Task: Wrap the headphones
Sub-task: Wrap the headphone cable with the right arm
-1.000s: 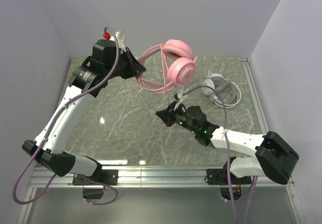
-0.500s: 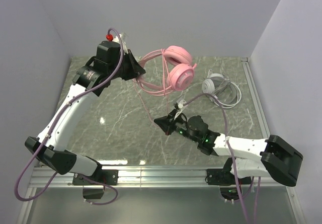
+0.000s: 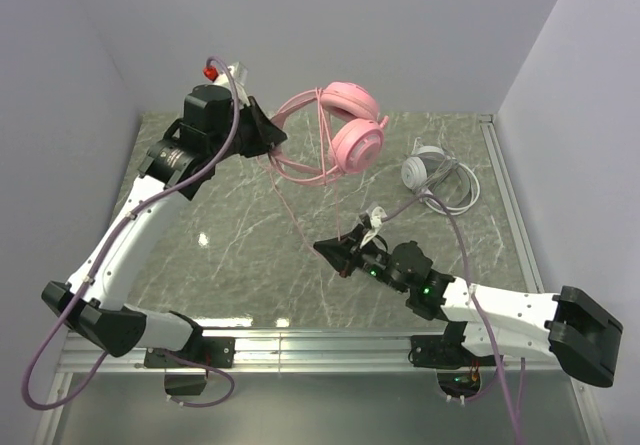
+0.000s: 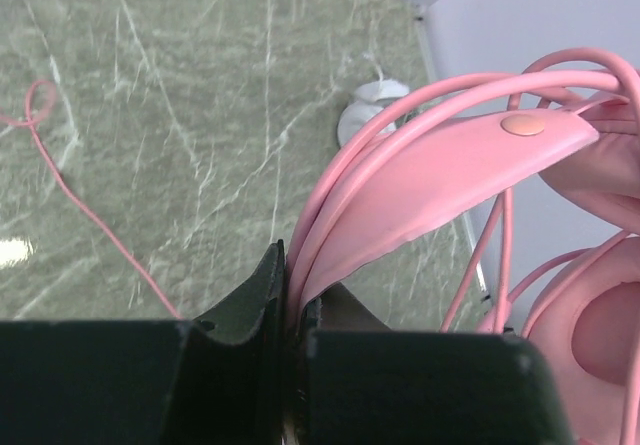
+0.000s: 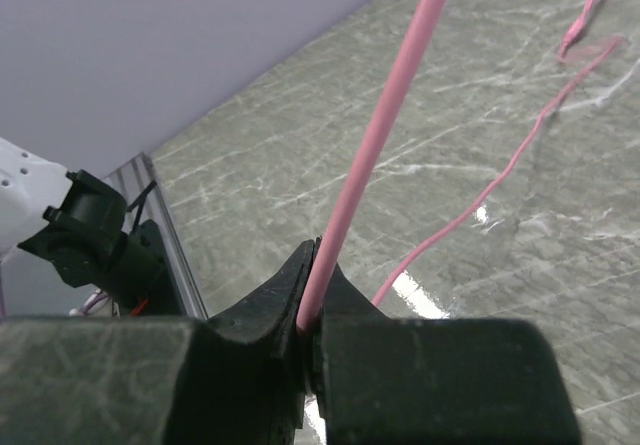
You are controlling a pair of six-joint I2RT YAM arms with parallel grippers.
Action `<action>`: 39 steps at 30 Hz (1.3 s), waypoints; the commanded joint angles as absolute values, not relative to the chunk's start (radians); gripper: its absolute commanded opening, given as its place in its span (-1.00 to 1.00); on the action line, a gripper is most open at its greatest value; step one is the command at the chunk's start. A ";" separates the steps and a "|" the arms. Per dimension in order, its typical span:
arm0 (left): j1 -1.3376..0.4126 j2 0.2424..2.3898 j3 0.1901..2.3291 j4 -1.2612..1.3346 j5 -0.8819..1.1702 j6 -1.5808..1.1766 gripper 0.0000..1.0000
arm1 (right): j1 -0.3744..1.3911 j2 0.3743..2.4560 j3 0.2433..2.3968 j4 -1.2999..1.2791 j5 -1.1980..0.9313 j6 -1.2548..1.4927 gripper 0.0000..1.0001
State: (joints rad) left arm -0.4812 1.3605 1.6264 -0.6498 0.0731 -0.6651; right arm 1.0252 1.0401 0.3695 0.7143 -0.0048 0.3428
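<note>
Up high, the left hand (image 3: 270, 137) is clamped tight on the headband of the pink headphones (image 3: 352, 130) and holds them in the air above the far part of the surface (image 3: 230, 235). Their pink cord (image 5: 378, 135) hangs down from them, and a stretch of it trails across the marble. Lower and nearer, the right hand (image 3: 338, 252) is pinched almost closed on that cord. The white-grey headphones (image 3: 428, 171) lie on the surface near its right edge, with their thin cord looped beside them.
</note>
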 commanded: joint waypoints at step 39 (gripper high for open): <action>-0.459 1.394 1.743 -0.339 -0.164 -0.683 -0.99 | 1.164 0.744 0.288 0.634 -0.244 0.293 -0.74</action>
